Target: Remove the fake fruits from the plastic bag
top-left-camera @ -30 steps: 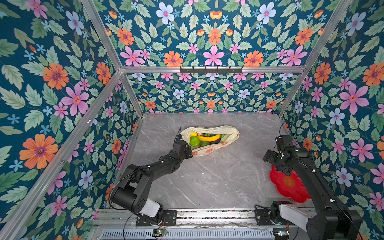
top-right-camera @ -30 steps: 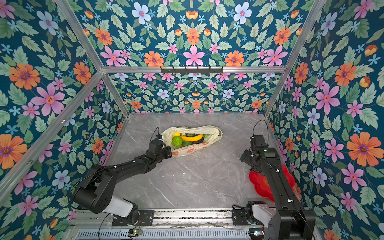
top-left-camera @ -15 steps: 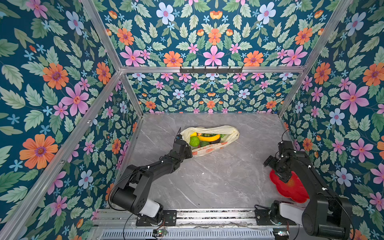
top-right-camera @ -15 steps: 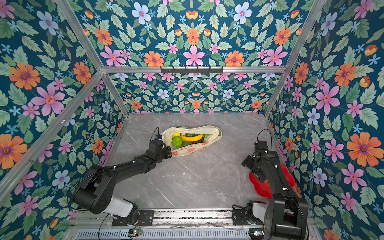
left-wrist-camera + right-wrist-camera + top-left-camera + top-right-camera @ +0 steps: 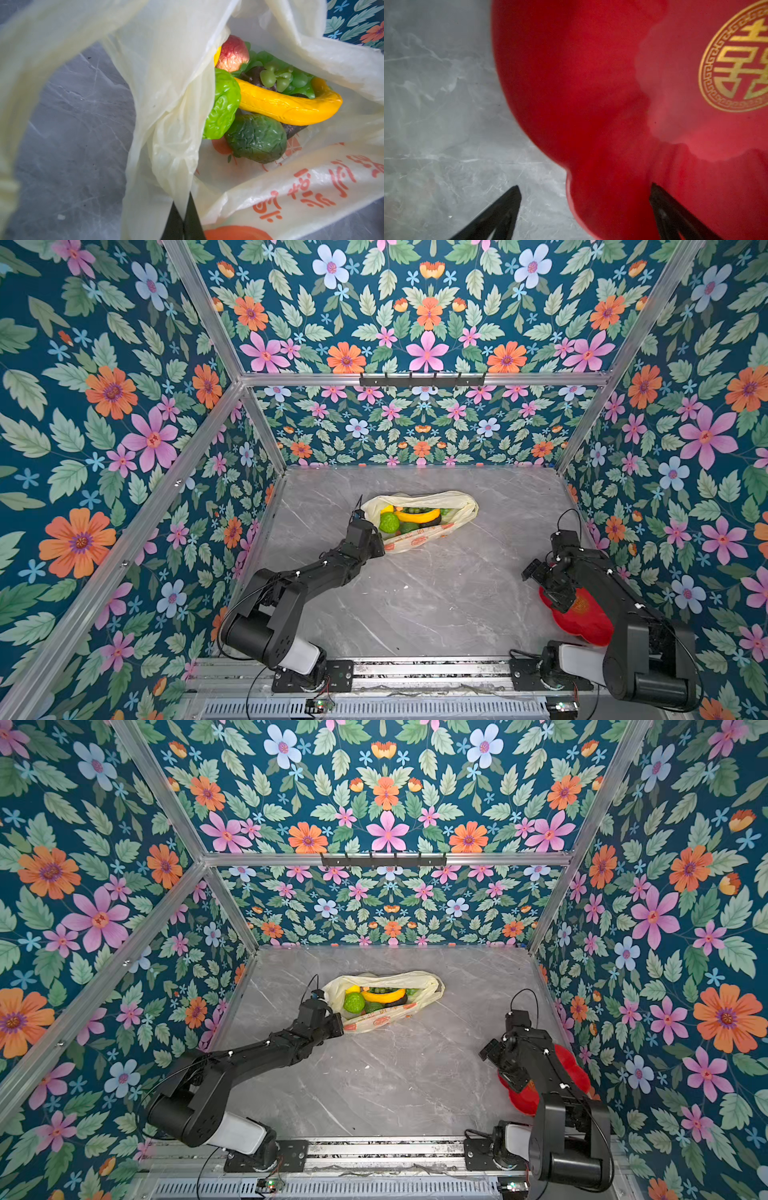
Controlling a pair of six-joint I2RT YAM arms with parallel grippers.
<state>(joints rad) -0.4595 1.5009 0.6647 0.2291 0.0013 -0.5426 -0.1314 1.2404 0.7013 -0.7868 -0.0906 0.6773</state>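
Against a second ago, only the right arm has shifted: the right tool (image 5: 559, 599) has drawn back toward its base and sunk low over the red flower-shaped dish (image 5: 586, 622), while the left arm has stayed where it was and the thin translucent pale-yellow plastic bag (image 5: 419, 540) lies unchanged in the far middle of the grey marbled counter (image 5: 436, 597). The left tool (image 5: 376, 541) sits at the bag's near left corner. In both top views we can make out the yellow plastic banana (image 5: 383, 995) and the lime-green bumpy fruit (image 5: 354, 1002) clearly through the bag's open mouth. The left wrist view adds more. There we see the left tool (image 5: 182, 220) with its tips together, clamped on a fold of the bag's film. Deeper inside lie a dark green wrinkled avocado (image 5: 256, 138), a green grape bunch (image 5: 278, 78) and a reddish rounded fruit (image 5: 233, 53), all still in the bag. The right wrist view shows the right tool (image 5: 585, 187) with its tips wide apart and nothing between them. One tip is over the counter and the other over the dish's lobed rim, and it shows a gold emblem (image 5: 737, 60) on the dish.
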